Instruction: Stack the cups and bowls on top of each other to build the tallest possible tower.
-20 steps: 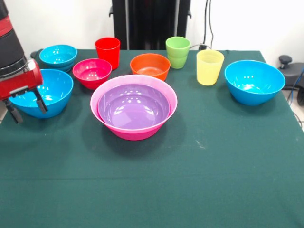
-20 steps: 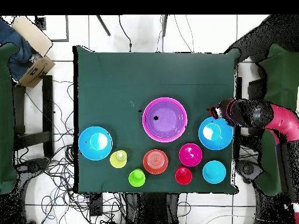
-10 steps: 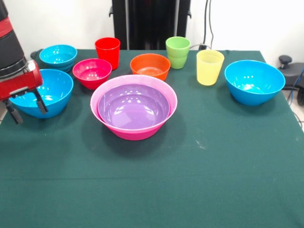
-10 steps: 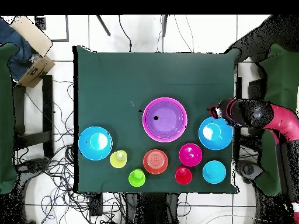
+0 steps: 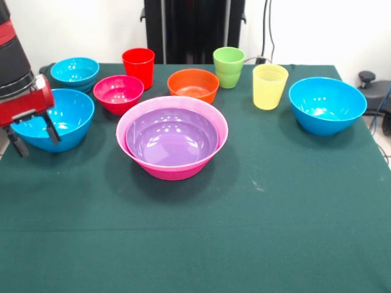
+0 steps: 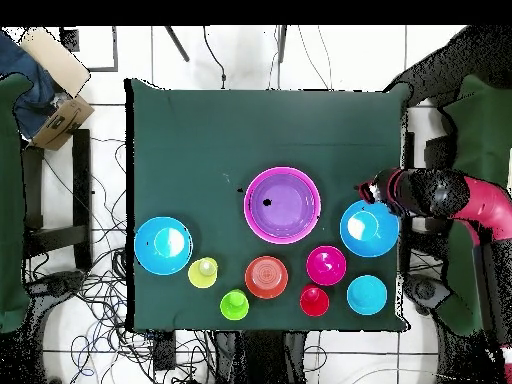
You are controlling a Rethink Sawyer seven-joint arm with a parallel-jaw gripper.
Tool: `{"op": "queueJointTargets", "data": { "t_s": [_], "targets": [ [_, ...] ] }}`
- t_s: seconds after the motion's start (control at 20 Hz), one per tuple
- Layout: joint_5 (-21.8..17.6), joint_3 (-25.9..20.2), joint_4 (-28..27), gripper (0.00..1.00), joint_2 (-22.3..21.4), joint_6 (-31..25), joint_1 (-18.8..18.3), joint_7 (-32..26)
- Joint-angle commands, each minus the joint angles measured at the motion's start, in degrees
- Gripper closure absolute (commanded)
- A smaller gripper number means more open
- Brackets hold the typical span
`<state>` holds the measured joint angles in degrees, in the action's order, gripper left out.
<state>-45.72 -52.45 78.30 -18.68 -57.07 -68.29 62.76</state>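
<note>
Nothing on the table [image 5: 256,244] has shifted over the last second; the end effector [image 5: 33,135] too has stayed still at the front view's left edge, by the same bowl.

Its two dark fingers [image 5: 51,130] are spread apart in front of the near side of a medium blue bowl [image 5: 58,116]: both hang outside the bowl, over the table. Whether either touches the rim cannot be told. From overhead the end effector [image 6: 368,191] sits at that blue bowl [image 6: 369,228], at the table's side.

Going rightward from the end effector in the front view: behind its bowl stands the cyan bowl [image 5: 74,71], then the magenta-red bowl [image 5: 118,93] just beside the blue one, with the red cup [image 5: 138,66] behind it. Next, well clear of the end effector, sits the tower [image 5: 171,137]: the purple bowl [image 5: 171,134] nested in the pink bowl [image 5: 183,170]. Behind it is the orange bowl [image 5: 193,84], then the green cup [image 5: 229,66] and the yellow cup [image 5: 269,85]. Farthest from the end effector, at the opposite side, stands the second blue bowl [image 5: 327,104]. All the cups stand upright, mouths up, apart from one another.
</note>
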Motion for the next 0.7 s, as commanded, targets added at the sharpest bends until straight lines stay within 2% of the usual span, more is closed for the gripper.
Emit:
{"op": "queueJointTargets", "data": {
  "t_s": [0.05,0.4,0.7],
  "targets": [
    [0.4,1.84,-3.02,0.0,-5.87,-10.12,4.37,-17.36],
    [1.63,1.83,-4.05,0.0,-8.66,-14.19,6.08,-15.54],
    [1.52,2.09,-3.47,0.0,-8.69,-13.12,5.85,-15.78]
  ]
}}
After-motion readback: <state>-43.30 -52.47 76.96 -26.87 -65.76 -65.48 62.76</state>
